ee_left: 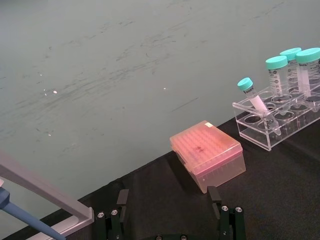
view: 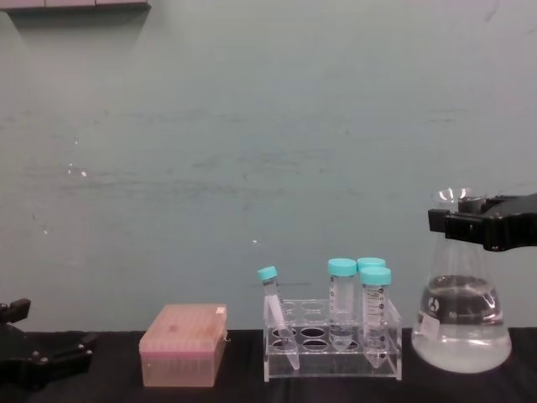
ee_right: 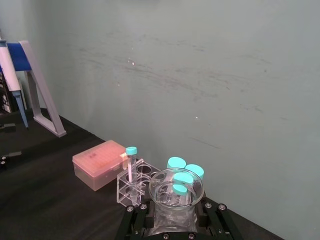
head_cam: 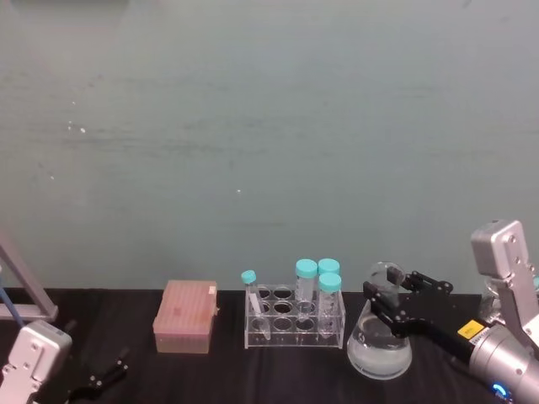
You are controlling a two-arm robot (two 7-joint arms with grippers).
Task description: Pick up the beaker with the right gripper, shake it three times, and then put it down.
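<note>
The beaker (head_cam: pixel 381 345) is a clear conical flask with liquid in its wide base, at the right of the black table, next to the tube rack. My right gripper (head_cam: pixel 402 295) reaches in from the right and is shut on its narrow neck, just under the flared rim. From the side, the beaker (view: pixel 461 327) is upright with the black claw (view: pixel 482 222) across its neck. Its base is at or just above the tabletop; I cannot tell which. In the right wrist view the beaker's rim (ee_right: pixel 176 186) sits between the fingers. My left gripper (head_cam: pixel 99 379) rests open at the table's left front.
A clear rack (head_cam: pixel 295 330) holds several teal-capped tubes just left of the beaker. A pink tip box (head_cam: pixel 185 328) sits further left. A pipette stand (head_cam: pixel 25 290) is at the far left edge. A teal wall rises close behind the table.
</note>
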